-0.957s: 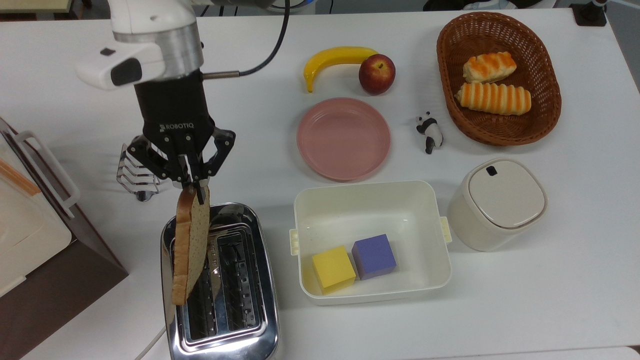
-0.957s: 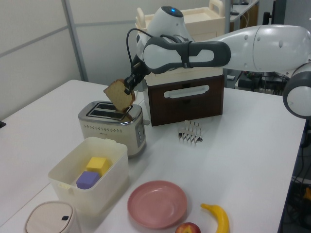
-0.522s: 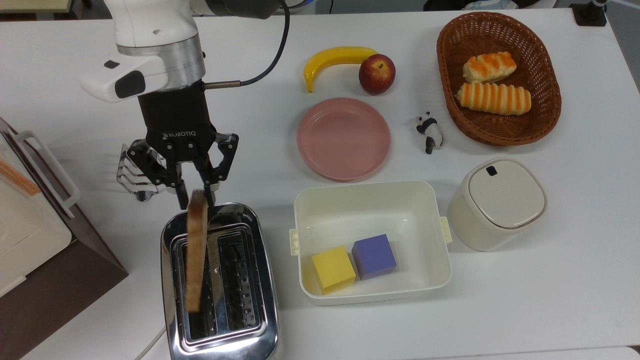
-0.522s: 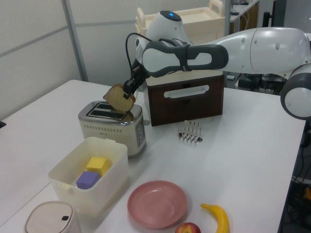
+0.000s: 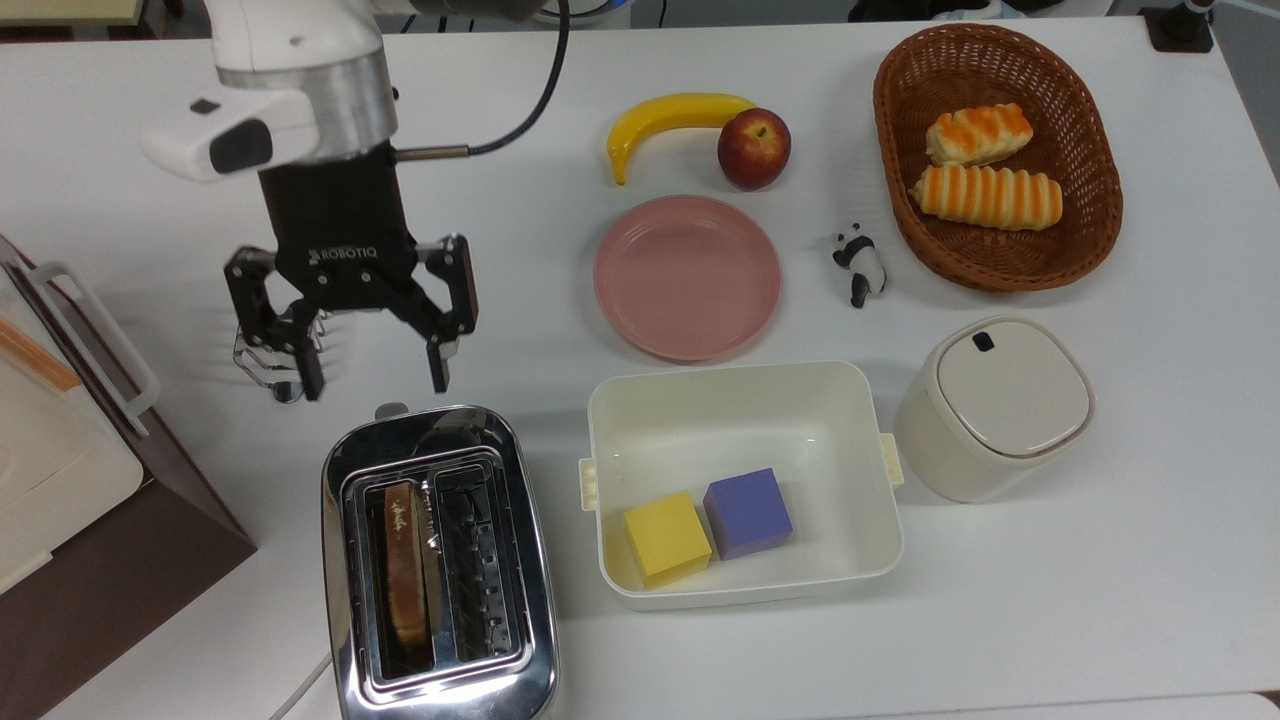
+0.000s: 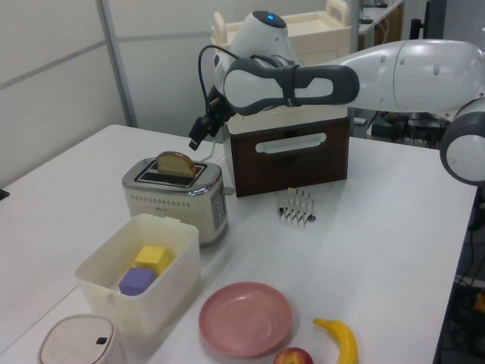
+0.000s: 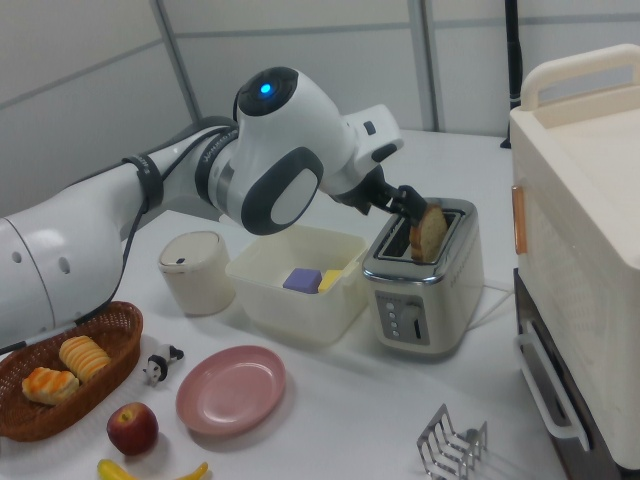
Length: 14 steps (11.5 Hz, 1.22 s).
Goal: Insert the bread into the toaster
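Note:
The bread stands on edge in the toaster's slot at the top view's left. Its rounded brown top pokes out above the chrome body, as the bread shows in the left view and the bread in the right view. My gripper hangs open behind the toaster, above the table, with nothing between its black fingers. In the left view the gripper is a little above and to the right of the toaster. In the right view the gripper sits just left of the slice, over the toaster.
A wire toast rack stands under the gripper's left finger. A white tub with two cubes sits right of the toaster, a pink plate behind it. A brown cabinet flanks the toaster's left. Banana, apple, basket and canister lie further right.
The gripper has opened and let go of the bread, which dropped upright into the toaster slot. The gripper has hardly moved and is still close to the toaster.

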Each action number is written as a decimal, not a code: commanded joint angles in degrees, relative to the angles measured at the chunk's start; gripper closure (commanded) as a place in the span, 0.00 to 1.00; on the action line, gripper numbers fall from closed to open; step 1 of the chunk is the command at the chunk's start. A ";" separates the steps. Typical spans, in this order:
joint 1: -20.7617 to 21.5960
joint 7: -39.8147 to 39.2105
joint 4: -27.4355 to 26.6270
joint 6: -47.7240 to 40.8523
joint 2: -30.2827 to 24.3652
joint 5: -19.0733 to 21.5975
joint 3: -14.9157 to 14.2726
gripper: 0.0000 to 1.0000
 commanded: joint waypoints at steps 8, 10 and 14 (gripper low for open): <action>-0.02 0.42 -2.30 -35.59 -8.26 -9.83 -0.88 0.00; -0.99 -0.01 -2.30 -37.11 -9.67 -9.92 -1.59 0.00; -0.99 0.42 -2.92 -36.67 -9.94 -10.53 -1.59 0.00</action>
